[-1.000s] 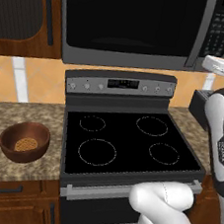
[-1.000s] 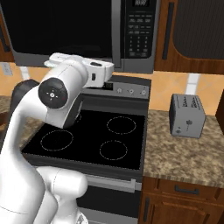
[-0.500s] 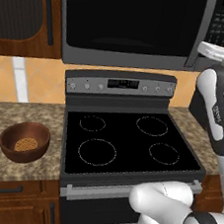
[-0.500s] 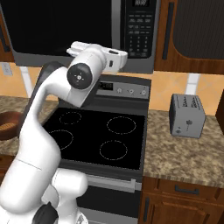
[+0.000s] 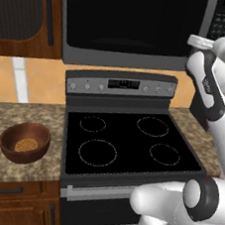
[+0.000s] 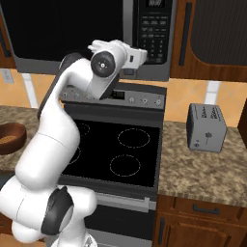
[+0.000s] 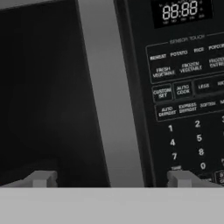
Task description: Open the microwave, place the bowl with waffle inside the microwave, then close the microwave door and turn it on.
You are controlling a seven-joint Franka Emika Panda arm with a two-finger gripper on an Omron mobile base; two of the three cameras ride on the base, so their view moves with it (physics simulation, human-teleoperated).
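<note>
Hand view puts you right up against the microwave (image 7: 131,87): the long grey handle bar (image 7: 109,96) of the microwave door (image 7: 39,87) runs down the middle, dark glass to its left, the keypad panel (image 7: 188,100) with its digits and preset buttons to its right. The gripper (image 7: 111,178) has its two fingertips spread wide, one either side of the bar, nothing between them and not touching it as far as I can tell.

From the left base view the door looks fully shut, so nothing on the to-do list is ticked off so far. The bowl with waffle (image 5: 25,142) is sitting on the granite counter (image 5: 13,122) to the left of the stove (image 5: 130,146), well apart from the arm, waffle lying flat at the bottom. Over on the right counter there's a little toaster (image 6: 206,128), not part of this.

My read: it's lining up for the handle grab. Left to do is pretty much everything: close on the bar, swing the door open, fetch the bowl, put it inside, shut the door, hit a button.
</note>
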